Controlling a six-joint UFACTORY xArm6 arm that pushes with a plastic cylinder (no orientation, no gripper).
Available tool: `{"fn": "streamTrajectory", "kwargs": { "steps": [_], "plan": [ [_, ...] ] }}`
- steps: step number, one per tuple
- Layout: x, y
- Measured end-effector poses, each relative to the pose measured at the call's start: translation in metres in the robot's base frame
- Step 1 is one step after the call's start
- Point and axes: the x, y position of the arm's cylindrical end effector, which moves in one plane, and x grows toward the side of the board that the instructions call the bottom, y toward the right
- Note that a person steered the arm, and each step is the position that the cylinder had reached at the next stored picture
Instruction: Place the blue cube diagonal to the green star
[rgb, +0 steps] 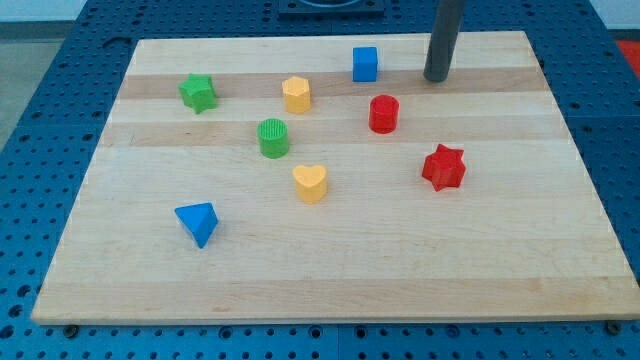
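The blue cube (365, 64) sits near the view's top, a little right of centre on the wooden board (560, 250). The green star (198, 92) lies at the view's upper left, far left of the cube. My tip (436, 77) touches the board to the right of the blue cube, apart from it by about two cubes' width.
A yellow hexagon block (296, 94) lies between star and cube. A green cylinder (273, 138), a red cylinder (384, 114), a yellow heart (310, 183), a red star (443, 167) and a blue triangular block (197, 222) are spread over the board.
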Motion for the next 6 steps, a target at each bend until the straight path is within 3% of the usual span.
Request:
{"fn": "streamTrajectory", "kwargs": {
  "steps": [1, 4, 6],
  "plan": [
    [-0.010, -0.029],
    [-0.007, -0.218],
    [-0.004, -0.258]
  ]
}}
